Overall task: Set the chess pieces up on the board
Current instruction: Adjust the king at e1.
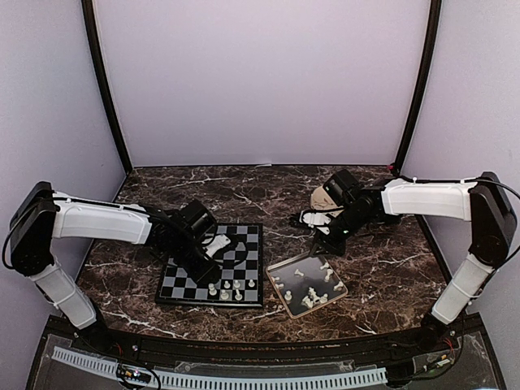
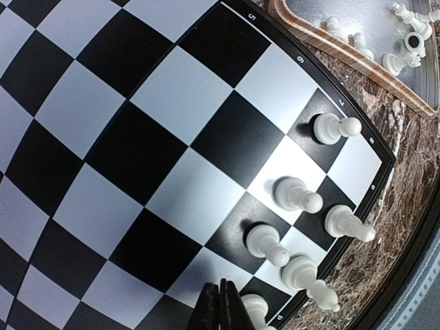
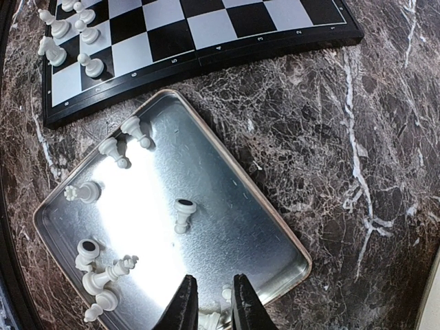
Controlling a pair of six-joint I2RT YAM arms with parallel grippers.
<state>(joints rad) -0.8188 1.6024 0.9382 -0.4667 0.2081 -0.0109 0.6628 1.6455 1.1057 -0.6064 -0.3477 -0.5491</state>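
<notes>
Left fingers pinched shut, empty; right fingers narrowly apart, hold unclear, over cream-white chess pieces.

Lilac walls, dark marble table

Board: flat, black and pale-grey checks, thin black border, set slightly askew. Six white chess pieces stand upright in two short rows at its 5 o'clock corner. Loose pieces, same white, are scattered on a metal tray at the board's 4 o'clock. Some stand, some lie toppled.
</notes>
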